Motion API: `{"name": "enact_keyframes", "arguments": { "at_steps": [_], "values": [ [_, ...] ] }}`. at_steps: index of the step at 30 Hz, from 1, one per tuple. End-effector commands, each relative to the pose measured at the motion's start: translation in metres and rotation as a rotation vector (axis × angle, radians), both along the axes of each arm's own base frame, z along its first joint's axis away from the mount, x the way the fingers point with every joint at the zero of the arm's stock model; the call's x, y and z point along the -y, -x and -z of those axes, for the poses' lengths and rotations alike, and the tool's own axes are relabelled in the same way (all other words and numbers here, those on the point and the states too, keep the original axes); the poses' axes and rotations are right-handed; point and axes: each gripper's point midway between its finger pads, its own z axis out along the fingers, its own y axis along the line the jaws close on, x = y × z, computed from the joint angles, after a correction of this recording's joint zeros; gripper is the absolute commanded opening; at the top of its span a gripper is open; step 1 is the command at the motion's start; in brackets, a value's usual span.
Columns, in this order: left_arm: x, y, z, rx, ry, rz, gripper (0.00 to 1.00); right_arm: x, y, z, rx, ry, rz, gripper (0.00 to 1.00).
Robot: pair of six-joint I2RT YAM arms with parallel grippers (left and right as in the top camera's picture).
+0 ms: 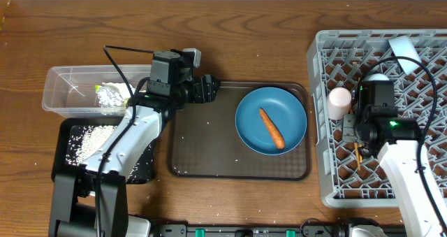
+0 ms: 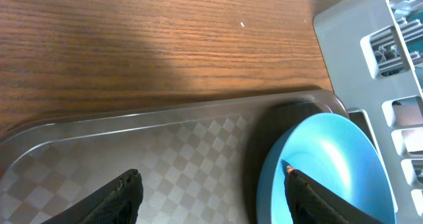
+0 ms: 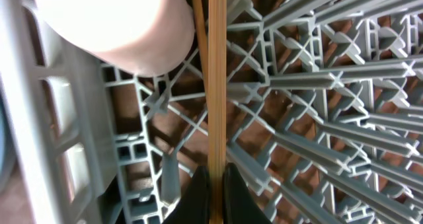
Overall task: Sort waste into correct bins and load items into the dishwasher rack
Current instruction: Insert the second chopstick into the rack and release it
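The right hand [image 3: 211, 179] was pinched shut on one chopstick [image 3: 216, 85] low over the rack [image 3: 79, 112]; light, stiff and thin, it would likely pivot unless held mid-length. The left hand [image 2: 215, 196] stood wide above the brown tray [image 2: 165, 154], beside the blue plate [image 2: 330, 161]
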Motion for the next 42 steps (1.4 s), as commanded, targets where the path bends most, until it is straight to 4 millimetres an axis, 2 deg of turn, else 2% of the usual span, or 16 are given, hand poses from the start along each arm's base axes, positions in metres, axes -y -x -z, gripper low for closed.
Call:
{"name": "enact_keyframes", "arguments": {
  "at_steps": [1, 11, 17, 18, 21, 25, 27, 30, 33, 34, 35, 37, 40, 42],
  "values": [
    [-0.002, 0.000, 0.003, -0.007, -0.008, -0.012, 0.72, 0.008, 0.001, 0.007, -0.008, 0.047, -0.020, 0.01],
    [-0.002, 0.000, 0.003, -0.007, -0.008, -0.012, 0.72, 0.008, -0.023, 0.001, 0.064, 0.117, -0.163, 0.01],
    [-0.002, 0.000, 0.003, -0.007, -0.008, -0.012, 0.72, 0.008, -0.029, -0.001, 0.077, 0.131, -0.189, 0.02],
    [-0.002, 0.000, 0.003, -0.007, -0.008, -0.012, 0.72, 0.008, -0.030, -0.002, 0.084, 0.132, -0.188, 0.10],
    [-0.002, 0.000, 0.003, -0.007, -0.008, -0.012, 0.72, 0.008, -0.031, -0.003, 0.090, 0.132, -0.188, 0.21],
    [-0.002, 0.000, 0.003, -0.007, -0.008, -0.012, 0.72, 0.008, -0.031, -0.003, 0.089, 0.132, -0.187, 0.26],
    [-0.002, 0.000, 0.003, -0.007, -0.008, -0.012, 0.72, 0.008, -0.031, -0.003, 0.089, 0.132, -0.187, 0.37],
    [-0.002, 0.000, 0.003, -0.007, -0.008, -0.012, 0.72, 0.008, -0.033, -0.004, 0.104, 0.126, -0.172, 0.44],
    [-0.002, 0.000, 0.003, -0.007, -0.008, -0.012, 0.72, 0.006, -0.036, -0.009, 0.135, 0.098, -0.139, 0.56],
    [-0.002, 0.000, 0.003, -0.007, -0.008, -0.012, 0.72, 0.005, -0.036, -0.012, 0.146, 0.090, -0.129, 0.62],
    [-0.002, 0.000, 0.003, -0.007, -0.008, -0.012, 0.72, 0.005, -0.038, -0.016, 0.167, 0.080, -0.105, 0.74],
    [-0.002, 0.000, 0.003, -0.007, -0.008, -0.012, 0.72, 0.005, -0.039, -0.021, 0.189, 0.073, -0.091, 0.82],
    [-0.002, 0.000, 0.003, -0.007, -0.008, -0.012, 0.72, 0.005, -0.039, -0.033, 0.227, 0.072, -0.087, 0.86],
    [-0.002, 0.000, 0.003, -0.006, -0.007, -0.012, 0.91, 0.004, -0.038, -0.038, 0.255, 0.048, -0.058, 0.91]
  ]
}}
